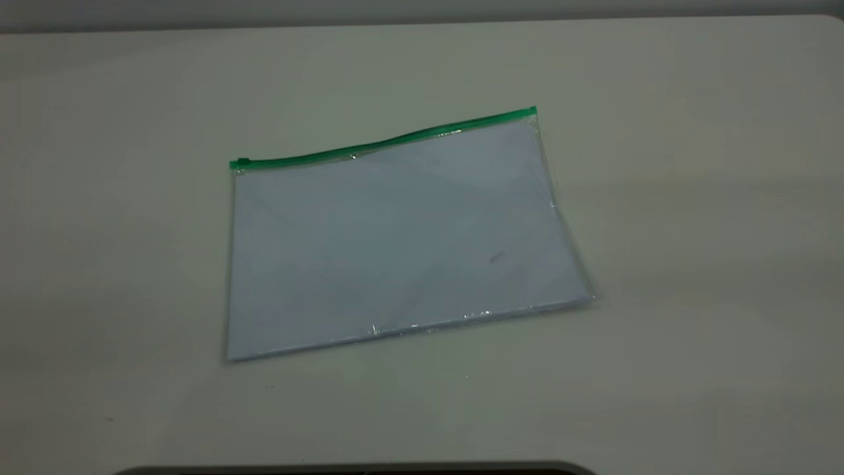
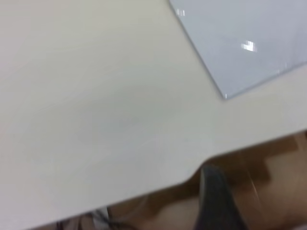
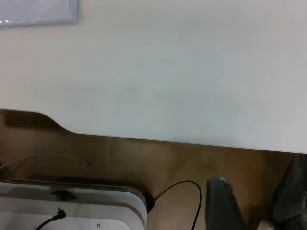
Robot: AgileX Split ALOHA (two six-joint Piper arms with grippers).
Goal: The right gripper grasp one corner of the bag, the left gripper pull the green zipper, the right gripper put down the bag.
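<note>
Near the middle of the surface [image 1: 692, 198] the bag [image 1: 395, 251] lies flat, a clear pouch with pale sheets inside, its green zipper [image 1: 389, 141] running along the far edge and the slider [image 1: 242, 161] sitting at the far-left end. Neither arm shows in the exterior view. Each wrist view looks across bare surface to a corner of the bag, with the floor beyond the surface's edge. A dark finger of the left hand [image 2: 218, 199] shows in its own view, and one dark finger of the right hand [image 3: 256, 203] shows in its own; for either hand I cannot tell whether it is open or closed. Both hang well apart from the bag and hold nothing. As it lies, the scene would suit a bag waiting to be lifted by a corner, or one laid back down with the slider run to its end stop; whether the seal is open or closed along its length I cannot make out. What could go wrong, I judge: the film is thin and slick and lies flush, so fingers coming for a corner could slide over it or push the whole bag away; the slider is small, easily missed or pinched askew; and a pull against a weak corner hold could drag the bag free.
</note>
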